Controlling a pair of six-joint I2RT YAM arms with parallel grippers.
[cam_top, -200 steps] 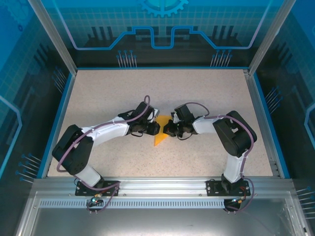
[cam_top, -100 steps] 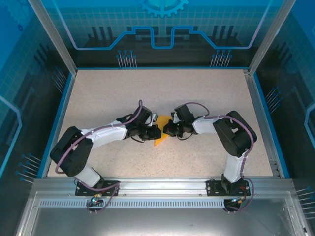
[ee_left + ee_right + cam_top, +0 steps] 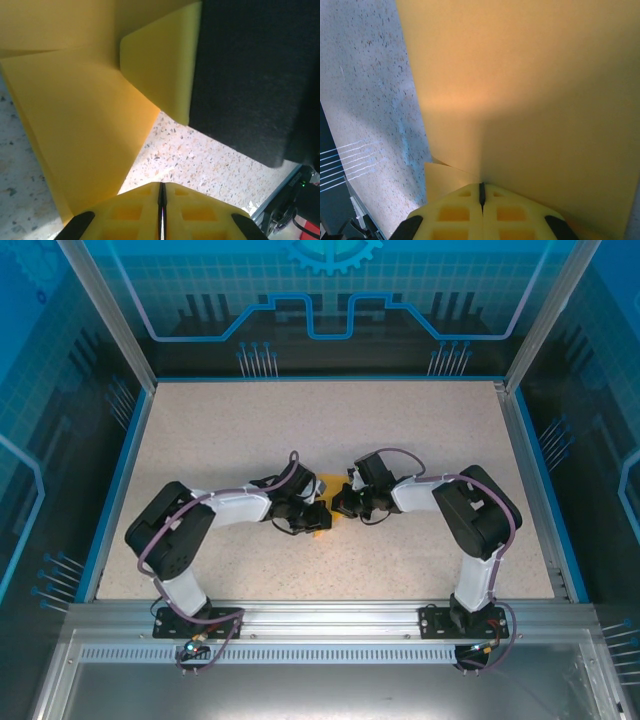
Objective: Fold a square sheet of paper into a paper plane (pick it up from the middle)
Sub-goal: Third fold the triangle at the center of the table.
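Creased, partly folded orange-yellow paper (image 3: 75, 130)

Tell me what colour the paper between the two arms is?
The paper is plain orange-yellow, unmarked; it shows best in the right wrist view.

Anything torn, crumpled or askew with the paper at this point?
Nothing stands out. The orange-yellow paper is part-folded over the speckled table, its visible flaps smooth with straight edges; no tear or crumple shows.
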